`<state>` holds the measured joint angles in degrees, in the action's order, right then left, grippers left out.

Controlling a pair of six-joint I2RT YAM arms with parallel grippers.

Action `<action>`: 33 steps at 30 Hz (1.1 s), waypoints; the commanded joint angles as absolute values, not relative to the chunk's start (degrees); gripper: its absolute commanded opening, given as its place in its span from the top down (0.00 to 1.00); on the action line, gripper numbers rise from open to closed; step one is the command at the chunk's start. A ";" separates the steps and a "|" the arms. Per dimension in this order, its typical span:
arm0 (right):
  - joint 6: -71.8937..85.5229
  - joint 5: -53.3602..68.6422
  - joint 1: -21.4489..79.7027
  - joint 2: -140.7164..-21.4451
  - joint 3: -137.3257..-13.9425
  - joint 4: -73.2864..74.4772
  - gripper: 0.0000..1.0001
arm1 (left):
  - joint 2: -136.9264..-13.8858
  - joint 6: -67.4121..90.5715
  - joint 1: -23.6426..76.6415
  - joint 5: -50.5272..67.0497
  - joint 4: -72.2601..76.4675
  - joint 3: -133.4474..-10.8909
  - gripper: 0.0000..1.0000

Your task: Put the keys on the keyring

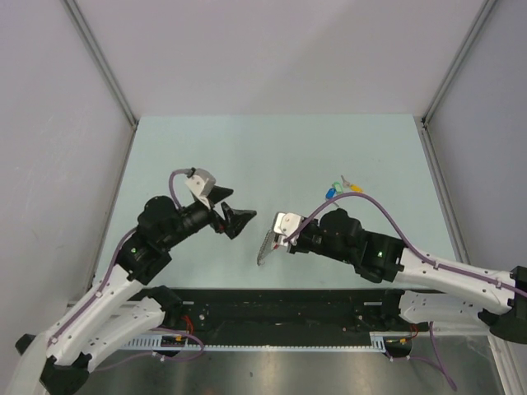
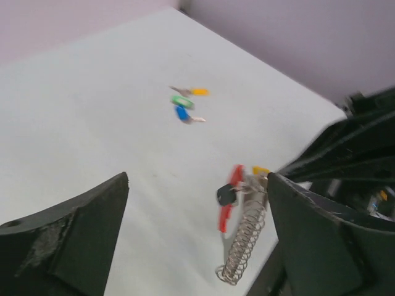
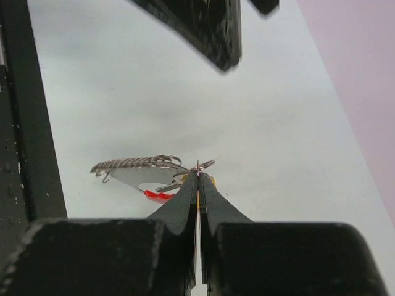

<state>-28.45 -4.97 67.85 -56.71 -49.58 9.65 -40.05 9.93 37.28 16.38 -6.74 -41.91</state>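
Three loose keys (image 2: 182, 102) with yellow, green and blue heads lie flat in a tight cluster on the desk (image 1: 247, 148). They are in its right half, about mid-depth and short of the right edge. Their shafts point different ways, so they share no long axis.

- **Keyring:** The red keyring (image 2: 236, 177) is near desk centre. It carries a black-headed key (image 2: 226, 195), and its coiled chain (image 2: 242, 246) trails toward the near edge.
- **Right claw:** The right claw (image 3: 199, 179) is pinched tight on the top of the ring assembly. A yellow sliver shows between its fingers; cannot tell what it is.
- **Left claw:** The left claw (image 2: 197, 185) is spread wide and empty, facing the keyring from the left.

**Key relation:** the cluster lies beyond and to the right of the keyring, well apart from the left claw. The right arm is nearer but occupied. Judgement: the free left claw must reach past the held ring, and the pick will be thin and flat.
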 commanded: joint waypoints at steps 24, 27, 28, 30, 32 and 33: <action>-15.55 -6.24 47.64 -76.52 -61.43 -5.00 1.00 | -27.52 16.96 14.15 -6.49 -17.05 -36.39 0.00; -14.33 -6.77 44.40 -80.23 -63.37 -10.88 1.00 | -26.02 16.61 14.15 -7.03 -17.05 -35.77 0.00; -11.98 -5.81 43.43 -82.07 -63.54 -12.20 1.00 | -25.84 16.52 14.15 -6.94 -16.88 -35.60 0.00; -8.72 -4.06 40.00 -83.66 -63.54 -14.67 1.00 | -25.49 16.44 14.15 -6.94 -16.52 -35.86 0.00; -3.90 -2.82 37.89 -86.12 -63.46 -13.89 1.00 | -25.40 16.26 14.15 -7.03 -16.44 -35.86 0.00; -2.74 -2.46 36.49 -87.00 -63.11 -13.36 1.00 | -25.31 16.26 14.15 -6.86 -16.35 -35.86 0.00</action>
<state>-11.31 -4.62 40.66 -84.38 -60.88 -7.18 -25.91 17.17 14.59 -5.78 -17.28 -35.68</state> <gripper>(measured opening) 0.008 0.996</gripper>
